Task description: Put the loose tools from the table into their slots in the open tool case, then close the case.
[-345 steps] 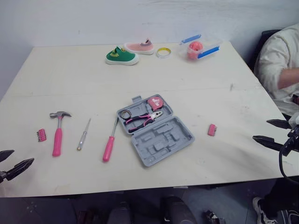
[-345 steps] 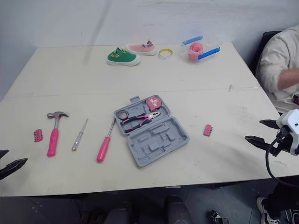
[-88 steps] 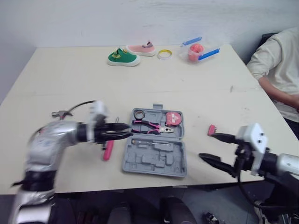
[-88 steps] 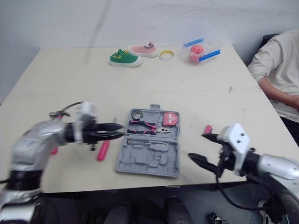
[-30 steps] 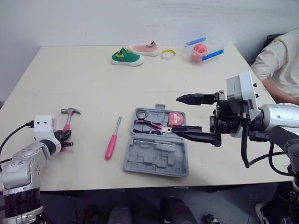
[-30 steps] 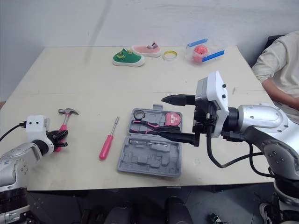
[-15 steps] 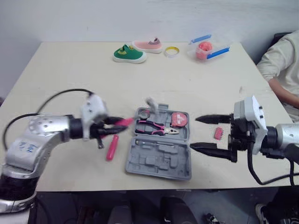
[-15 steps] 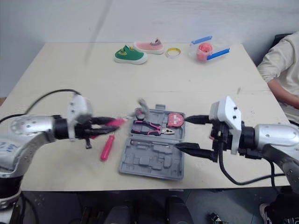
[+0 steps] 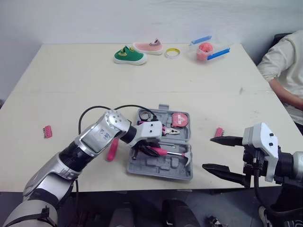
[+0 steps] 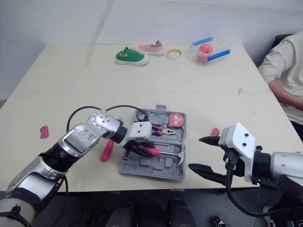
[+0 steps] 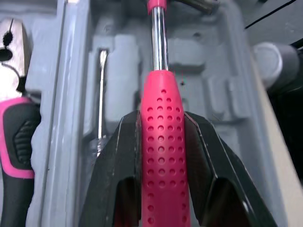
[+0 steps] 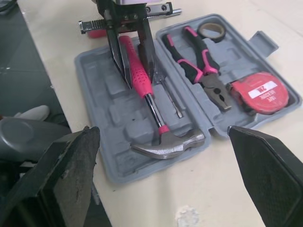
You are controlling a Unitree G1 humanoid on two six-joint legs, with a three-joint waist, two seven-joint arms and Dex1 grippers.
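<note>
Left gripper (image 11: 161, 120) clamped on the pink grip of the hammer (image 12: 137, 73), held across the near half of the open tool case (image 9: 151, 168), long axis left-right, head at the case's right edge; right gripper (image 9: 208, 152), fingers apart, over bare table (image 9: 71, 80) right of the case

Pink hammer (image 9: 166, 152) in left gripper (image 9: 151, 151) over tool case (image 9: 158, 170), right gripper (image 9: 207, 152) spread nearby

left arm (image 9: 97, 136): silver shell, black cable loop (image 9: 81, 117) | right hand (image 9: 208, 152): black fingers (image 9: 228, 140) (white wrist box (image 9: 261, 140))
</note>
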